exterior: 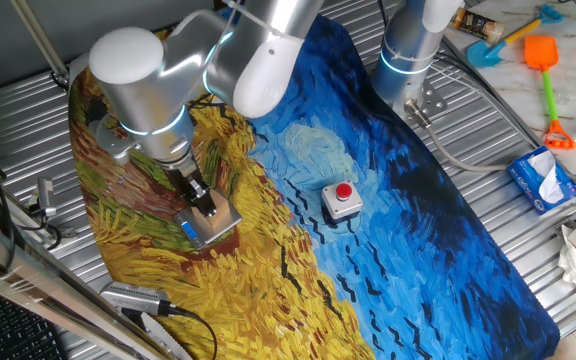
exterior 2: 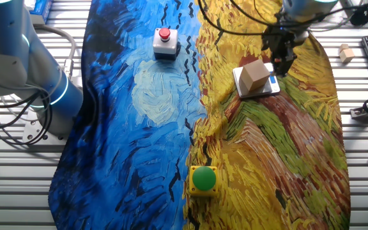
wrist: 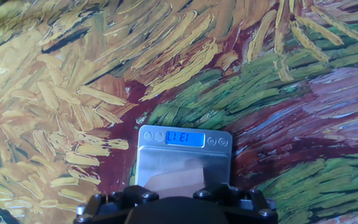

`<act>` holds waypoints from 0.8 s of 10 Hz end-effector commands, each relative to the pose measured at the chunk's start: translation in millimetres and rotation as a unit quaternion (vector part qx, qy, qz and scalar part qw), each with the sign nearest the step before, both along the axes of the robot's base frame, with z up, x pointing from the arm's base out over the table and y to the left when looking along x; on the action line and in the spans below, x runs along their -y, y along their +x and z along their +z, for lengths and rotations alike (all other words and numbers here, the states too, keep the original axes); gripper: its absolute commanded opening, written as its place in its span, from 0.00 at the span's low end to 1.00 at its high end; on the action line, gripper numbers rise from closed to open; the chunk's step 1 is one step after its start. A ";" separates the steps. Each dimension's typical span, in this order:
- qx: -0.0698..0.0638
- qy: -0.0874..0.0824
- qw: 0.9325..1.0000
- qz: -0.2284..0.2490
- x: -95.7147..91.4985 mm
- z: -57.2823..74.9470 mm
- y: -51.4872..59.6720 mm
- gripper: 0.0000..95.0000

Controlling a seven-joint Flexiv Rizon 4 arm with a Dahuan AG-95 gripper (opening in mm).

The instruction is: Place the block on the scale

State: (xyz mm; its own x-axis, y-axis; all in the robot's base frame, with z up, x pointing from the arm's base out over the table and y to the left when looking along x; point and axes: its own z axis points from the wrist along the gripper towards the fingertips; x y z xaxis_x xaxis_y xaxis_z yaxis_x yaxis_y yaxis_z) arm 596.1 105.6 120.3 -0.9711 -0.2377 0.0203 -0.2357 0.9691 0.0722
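Note:
The block (exterior 2: 255, 75), a small light-tan wooden cube, rests upright on the scale (exterior 2: 265, 91), which lies on the yellow part of the painted cloth. Both also show in the two fixed views, the block (exterior: 220, 212) on the scale (exterior: 204, 235). My gripper (exterior 2: 285, 59) hangs close over the scale's blue-strip edge, right beside the block; it shows in both fixed views too (exterior: 202, 198). It looks open and holds nothing. In the hand view the scale (wrist: 160, 155) has a lit blue display (wrist: 185, 138), the block (wrist: 178, 180) is partly hidden, and the gripper's dark housing (wrist: 176, 211) fills the bottom edge.
A grey box with a red button (exterior: 341, 199) stands mid-cloth. A yellow box with a green button (exterior 2: 203, 179) sits near the cloth's edge. A second arm's base (exterior 2: 50, 89) stands beside the cloth. A spare wooden block (exterior 2: 345, 53) and a tissue box (exterior: 543, 180) lie off the cloth.

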 end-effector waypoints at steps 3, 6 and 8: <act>-0.015 -0.008 0.999 -0.028 -3.9 41.5 -8.0 0.00; -0.025 -0.004 0.999 -0.028 -7.8 63.8 -14.7 0.00; -0.034 -0.003 0.999 -0.034 -13.6 80.7 -22.0 0.00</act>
State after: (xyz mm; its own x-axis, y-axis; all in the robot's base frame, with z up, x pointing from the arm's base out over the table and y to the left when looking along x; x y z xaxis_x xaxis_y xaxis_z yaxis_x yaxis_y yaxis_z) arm 574.4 118.6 199.5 -0.9809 -0.1746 0.0859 -0.1684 0.9829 0.0746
